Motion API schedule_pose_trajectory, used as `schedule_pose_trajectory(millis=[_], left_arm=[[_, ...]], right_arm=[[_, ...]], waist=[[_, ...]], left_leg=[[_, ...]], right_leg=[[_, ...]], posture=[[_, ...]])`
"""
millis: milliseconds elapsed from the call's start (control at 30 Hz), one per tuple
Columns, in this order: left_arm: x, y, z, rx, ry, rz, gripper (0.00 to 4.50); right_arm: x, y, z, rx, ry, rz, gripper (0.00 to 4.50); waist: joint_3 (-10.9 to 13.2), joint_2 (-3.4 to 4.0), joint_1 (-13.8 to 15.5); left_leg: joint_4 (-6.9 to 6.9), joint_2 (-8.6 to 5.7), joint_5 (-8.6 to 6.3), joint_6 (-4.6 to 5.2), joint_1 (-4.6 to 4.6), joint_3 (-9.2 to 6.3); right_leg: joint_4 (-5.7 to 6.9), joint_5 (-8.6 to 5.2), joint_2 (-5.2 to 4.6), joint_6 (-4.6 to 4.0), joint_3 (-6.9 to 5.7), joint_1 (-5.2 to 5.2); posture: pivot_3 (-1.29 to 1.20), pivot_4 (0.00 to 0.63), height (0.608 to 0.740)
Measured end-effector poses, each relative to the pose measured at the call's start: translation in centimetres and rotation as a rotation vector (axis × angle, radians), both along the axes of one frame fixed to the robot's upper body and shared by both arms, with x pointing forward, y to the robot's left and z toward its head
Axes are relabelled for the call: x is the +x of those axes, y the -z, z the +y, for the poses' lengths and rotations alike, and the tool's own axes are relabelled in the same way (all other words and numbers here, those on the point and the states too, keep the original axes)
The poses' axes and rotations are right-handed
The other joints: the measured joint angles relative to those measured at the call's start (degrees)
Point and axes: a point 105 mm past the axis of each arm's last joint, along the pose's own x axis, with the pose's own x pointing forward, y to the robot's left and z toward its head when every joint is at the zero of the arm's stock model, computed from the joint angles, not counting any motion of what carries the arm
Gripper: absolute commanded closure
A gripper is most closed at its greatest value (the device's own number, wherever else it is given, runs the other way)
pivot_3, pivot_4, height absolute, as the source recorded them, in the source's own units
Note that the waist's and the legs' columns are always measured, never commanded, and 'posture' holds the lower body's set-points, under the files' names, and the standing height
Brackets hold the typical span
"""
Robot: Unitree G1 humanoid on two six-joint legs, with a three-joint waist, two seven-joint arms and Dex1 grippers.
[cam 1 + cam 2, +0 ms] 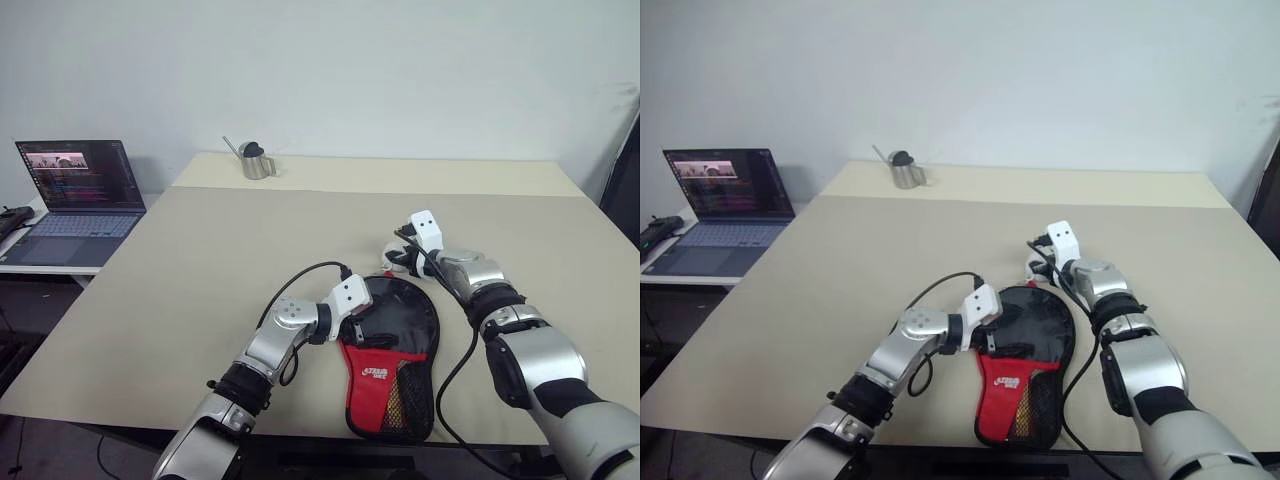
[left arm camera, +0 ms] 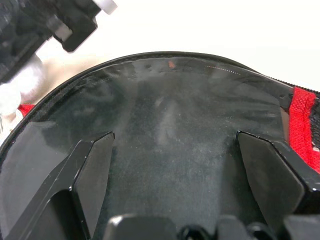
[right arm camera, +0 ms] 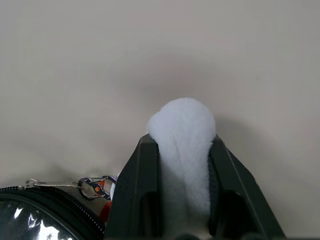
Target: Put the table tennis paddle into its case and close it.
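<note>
Far off to the left of the case, a laptop (image 1: 80, 200) sits open on a lower side desk (image 1: 20, 262), screen lit. On the beige surface (image 1: 200, 280), well behind the case and near the far edge, stands a small metal pitcher (image 1: 256, 160).

The case (image 1: 392, 350) lies flat near the front edge of the surface, round end pointing away, red panel with white logo and black mesh pocket toward the front. The table tennis paddle cannot be made out; whether it is inside the case I cannot tell.

The left gripper (image 1: 362, 322) rests over the left side of the case's round end, its two fingers (image 2: 92, 170) spread wide and lying on the glossy black face, gripping nothing.

At the far right corner of the case, the right gripper (image 3: 184, 165) has its fingers (image 3: 142, 190) drawn narrow and pinching the white fluffy ball (image 3: 184, 135) that hangs off the zipper pull (image 3: 92, 186). The ball is squeezed between the two pads and bulges out past the tips, just beyond the case's rim.
</note>
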Motion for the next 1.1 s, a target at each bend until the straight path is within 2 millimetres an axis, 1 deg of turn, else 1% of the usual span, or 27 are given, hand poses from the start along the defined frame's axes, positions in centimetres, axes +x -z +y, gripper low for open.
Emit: schedule_pose_trajectory(millis=[100, 333, 400, 433, 533, 667, 733, 833, 933, 1000, 1100], left_arm=[[0.0, 0.1, 0.0, 0.001, 0.007, 0.002, 0.24], [-0.1, 0.3, -0.2, 0.001, 0.018, 0.016, 0.24], [-0.1, 0.3, -0.4, -0.002, 0.025, 0.025, 0.24], [-0.1, 0.3, -0.5, -0.001, 0.027, 0.027, 0.24], [0.0, 0.4, -0.6, 0.002, 0.034, 0.040, 0.24], [0.1, 0.5, -0.8, 0.000, 0.042, 0.049, 0.24], [0.1, 0.5, -0.9, -0.002, 0.047, 0.049, 0.24], [0.2, 0.6, -1.0, -0.001, 0.049, 0.051, 0.24], [0.2, 0.6, -1.1, 0.001, 0.056, 0.056, 0.24], [0.2, 0.6, -1.2, 0.000, 0.063, 0.054, 0.24], [0.3, 0.5, -1.5, -0.001, 0.072, 0.053, 0.24]], right_arm=[[-0.2, 0.1, -1.4, -0.023, 0.020, -0.005, 3.85], [-1.1, 0.8, -5.8, -0.085, 0.086, 0.014, 3.85], [-2.2, 1.4, -7.9, -0.120, 0.107, 0.027, 3.85], [-2.8, 1.6, -8.6, -0.132, 0.113, 0.035, 3.85], [-4.4, 1.7, -9.9, -0.167, 0.109, 0.048, 3.85], [-7.4, 1.9, -11.4, -0.218, 0.087, 0.090, 3.85], [-9.3, 2.0, -11.9, -0.235, 0.063, 0.127, 3.85], [-11.3, 1.9, -12.0, -0.247, 0.030, 0.163, 3.85], [-13.5, 1.4, -11.5, -0.236, -0.019, 0.195, 3.85], [-15.2, 1.1, -10.7, -0.222, -0.066, 0.219, 3.85], [-17.6, 1.1, -9.9, -0.203, -0.116, 0.263, 3.85]], waist=[[-0.08, 0.02, 0.02], [-0.25, 0.16, 0.21], [-0.29, 0.15, 0.46], [-0.30, 0.16, 0.46], [-0.46, 0.33, 0.51], [-0.48, 0.35, 0.86], [-0.48, 0.32, 0.99], [-0.48, 0.32, 1.02], [-0.48, 0.32, 1.13], [-0.48, 0.29, 1.28], [-0.48, 0.26, 1.58]], left_leg=[[-0.03, 0.00, 0.00, 0.00, 0.02, 0.00], [-0.09, -0.02, 0.00, 0.00, 0.04, 0.02], [-0.13, -0.05, 0.00, 0.00, 0.02, 0.00], [-0.14, -0.06, -0.01, 0.00, 0.03, 0.04], [-0.16, -0.09, -0.01, 0.01, 0.06, 0.03], [-0.17, -0.11, -0.01, 0.00, 0.11, -0.02], [-0.17, -0.11, -0.01, 0.00, 0.14, -0.03], [-0.16, -0.11, -0.01, 0.01, 0.19, -0.06], [-0.17, -0.11, -0.01, 0.00, 0.24, -0.12], [-0.17, -0.10, -0.02, 0.00, 0.25, -0.14], [-0.19, -0.09, -0.03, -0.01, 0.22, -0.18]], right_leg=[[-0.01, 0.00, 0.01, 0.00, 0.01, 0.01], [-0.06, -0.01, 0.01, 0.01, 0.04, 0.03], [-0.14, -0.02, -0.01, 0.01, 0.01, 0.07], [-0.15, -0.03, -0.01, 0.02, 0.05, 0.07], [-0.17, -0.06, -0.03, 0.08, 0.05, 0.11], [-0.22, -0.14, -0.03, 0.20, 0.00, 0.24], [-0.28, -0.19, -0.03, 0.30, -0.02, 0.31], [-0.31, -0.23, -0.04, 0.36, -0.04, 0.38], [-0.40, -0.24, -0.03, 0.38, -0.09, 0.49], [-0.49, -0.24, -0.02, 0.38, -0.13, 0.54], [-0.58, -0.25, -0.02, 0.39, -0.17, 0.57]], posture=[[0.00, 0.150, 0.740], [0.00, 0.150, 0.740], [0.00, 0.150, 0.740], [0.00, 0.150, 0.740], [0.00, 0.150, 0.740], [0.00, 0.150, 0.740], [0.00, 0.150, 0.740], [0.00, 0.150, 0.740], [0.00, 0.150, 0.740], [0.00, 0.150, 0.740], [0.00, 0.150, 0.740]])
